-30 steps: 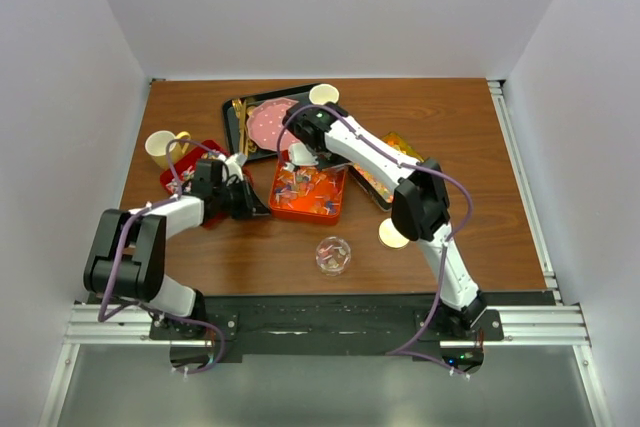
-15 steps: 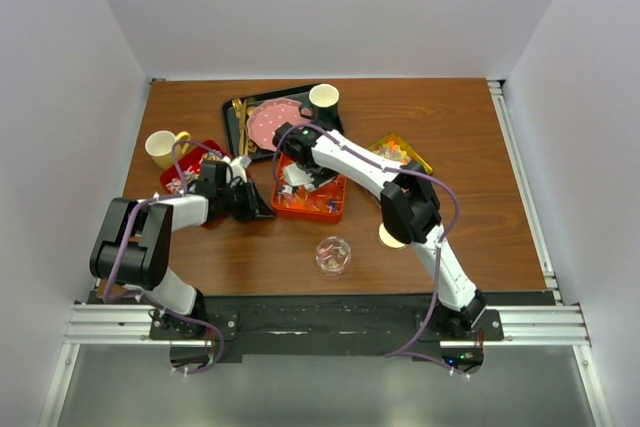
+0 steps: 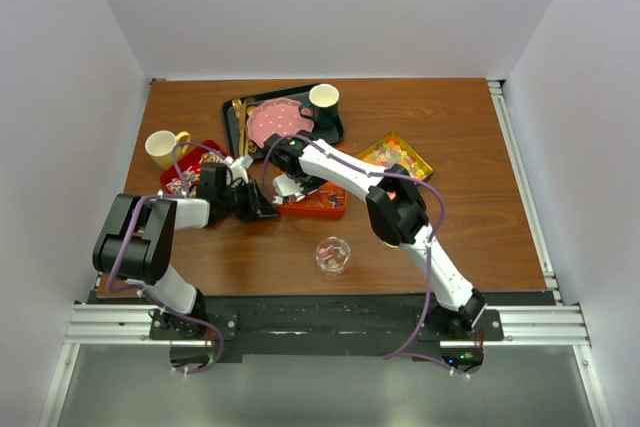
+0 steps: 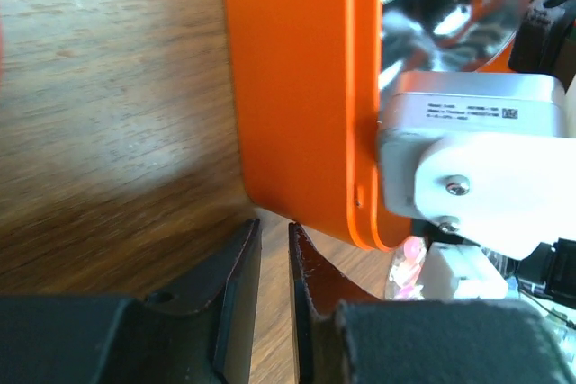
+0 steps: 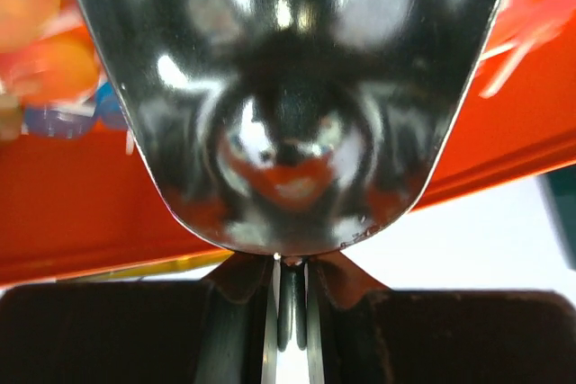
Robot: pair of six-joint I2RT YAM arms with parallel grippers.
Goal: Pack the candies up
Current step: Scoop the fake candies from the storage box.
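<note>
Right gripper [image 5: 290,263] farther left, one scoop [image 5: 288,87] in one orange tray [image 4: 297,87]

We see a left arm [image 3: 186,212] and right arm [image 3: 335,162]: white links, black joints, purple cables [image 3: 429,287]. The left gripper [image 4: 274,227] has black fingers [image 4: 236,267]; a white housing [image 4: 472,168] carries a screw [image 4: 457,187] and label [image 4: 472,112].

Tiny yellow, orange and green candies [image 3: 386,154] fill the yellow square tray [image 3: 424,161] at right. Small mixed-colour candies [image 3: 181,183] lie in the red tray [image 3: 168,176] at left. A few pink wrapped candies [image 3: 333,253] sit in the clear plastic cup [image 3: 321,264] on the worktop.
</note>
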